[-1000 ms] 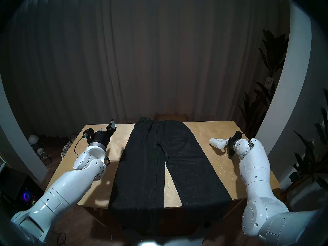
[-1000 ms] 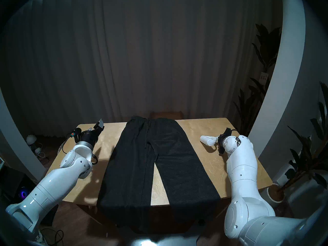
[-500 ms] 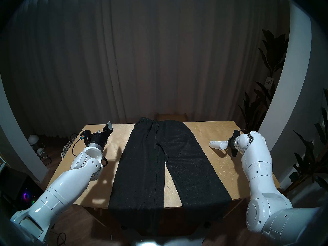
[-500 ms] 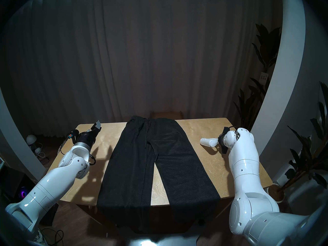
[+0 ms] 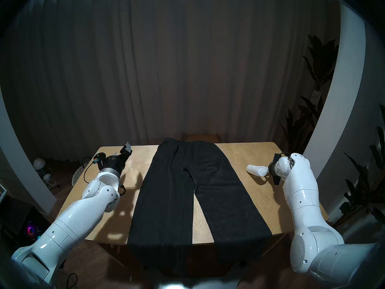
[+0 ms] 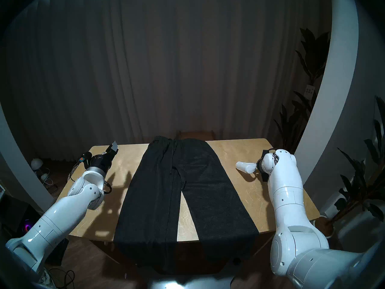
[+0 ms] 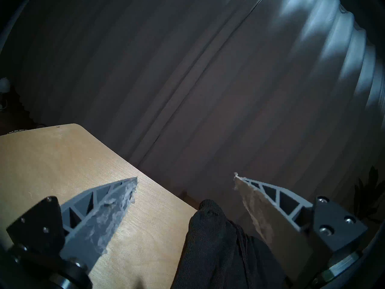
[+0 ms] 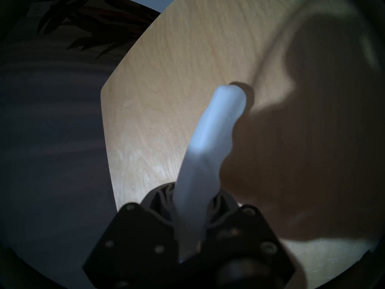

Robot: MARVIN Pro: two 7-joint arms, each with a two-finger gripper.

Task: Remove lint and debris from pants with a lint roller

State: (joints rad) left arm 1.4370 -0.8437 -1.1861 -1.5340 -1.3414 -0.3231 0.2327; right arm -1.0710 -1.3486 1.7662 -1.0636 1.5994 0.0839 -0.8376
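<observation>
Head stereo left view: our right gripper [image 5: 268, 171] is clamped on the small white plastic lint roller [image 5: 257, 170], held just above the pale wooden table [image 5: 250, 190], right of the long charcoal-grey knit pants [image 5: 187, 190], spread flat for rolling. Our left gripper [image 7: 185, 190] hangs wide open, empty, near the far-left waistband. We see no lint.

Right pincer [image 8: 187, 230] blurred, tips hidden by lint roller [image 8: 210, 140]; lint perhaps too small.
</observation>
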